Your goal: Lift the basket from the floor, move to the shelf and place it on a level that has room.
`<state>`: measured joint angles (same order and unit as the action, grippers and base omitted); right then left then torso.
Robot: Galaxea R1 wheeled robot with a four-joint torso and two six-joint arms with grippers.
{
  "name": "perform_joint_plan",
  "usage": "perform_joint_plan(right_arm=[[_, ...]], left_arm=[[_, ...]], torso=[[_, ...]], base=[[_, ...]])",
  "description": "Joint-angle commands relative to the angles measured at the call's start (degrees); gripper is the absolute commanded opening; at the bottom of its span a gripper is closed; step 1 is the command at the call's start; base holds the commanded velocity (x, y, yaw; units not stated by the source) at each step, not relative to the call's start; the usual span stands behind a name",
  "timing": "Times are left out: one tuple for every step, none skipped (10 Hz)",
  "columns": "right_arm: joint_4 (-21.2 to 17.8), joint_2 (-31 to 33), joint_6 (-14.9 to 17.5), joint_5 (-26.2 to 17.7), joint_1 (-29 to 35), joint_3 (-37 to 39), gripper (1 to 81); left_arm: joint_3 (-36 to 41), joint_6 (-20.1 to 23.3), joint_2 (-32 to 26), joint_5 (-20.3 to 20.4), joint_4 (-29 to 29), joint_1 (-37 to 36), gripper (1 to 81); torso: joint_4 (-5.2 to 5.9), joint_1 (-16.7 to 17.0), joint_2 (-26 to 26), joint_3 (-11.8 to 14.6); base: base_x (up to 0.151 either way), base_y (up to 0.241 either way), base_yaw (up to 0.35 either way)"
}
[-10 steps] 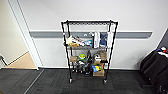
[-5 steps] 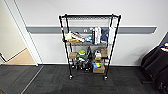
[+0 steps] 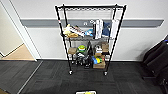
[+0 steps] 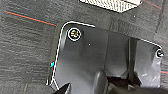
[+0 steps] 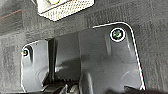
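basket (image 3: 85, 92) on floor (image 3: 125, 77) — seemingly unheld

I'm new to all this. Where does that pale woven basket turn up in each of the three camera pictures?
Head view: the basket peeks in at the bottom edge, near the middle, on the floor in front of the shelf.
Left wrist view: the basket sits at the picture's upper edge, beyond the robot's dark plate.
Right wrist view: the basket lies at the upper edge.
Shared landmark: the dark grey carpet with thin reddish lines.
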<state>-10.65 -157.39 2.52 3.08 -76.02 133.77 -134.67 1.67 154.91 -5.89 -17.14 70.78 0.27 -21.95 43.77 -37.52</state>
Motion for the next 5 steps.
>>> perform_joint_plan(right_arm=[[-1.5, 1.5, 0.0, -7.2, 7.3, -0.6, 81.1], [-2.1, 1.5, 0.0, -9.0, 9.2, -0.4, 81.1], [-2.2, 1.5, 0.0, -9.8, 10.8, -0.2, 81.1], [-2.5, 1.5, 0.0, -11.2, 12.6, 0.3, 81.1], [-2.5, 1.4, 0.0, -11.8, 14.2, 0.8, 81.1]], left_arm=[[-0.2, 0.1, -2.0, -6.3, -3.1, -8.1, 81.1], [-0.3, 0.1, -1.8, -7.6, -3.4, -9.9, 81.1], [-0.6, 0.1, -1.5, -8.3, -3.4, -11.7, 81.1], [-2.1, 0.1, -0.8, -10.0, -3.4, -13.3, 81.1], [-3.8, 0.1, 0.1, -11.3, -3.3, -14.9, 81.1]], torso=[[0.0, -3.5, 5.4, 0.1], [0.0, -4.8, 7.5, -0.1], [0.0, -5.9, 9.3, -0.1], [0.0, -7.1, 11.1, -0.1], [0.0, -8.5, 13.3, -0.1]], base=[[0.0, 0.0, 0.0], [0.0, 0.0, 0.0], [0.0, 0.0, 0.0], [0.0, 0.0, 0.0], [0.0, 0.0, 0.0]])
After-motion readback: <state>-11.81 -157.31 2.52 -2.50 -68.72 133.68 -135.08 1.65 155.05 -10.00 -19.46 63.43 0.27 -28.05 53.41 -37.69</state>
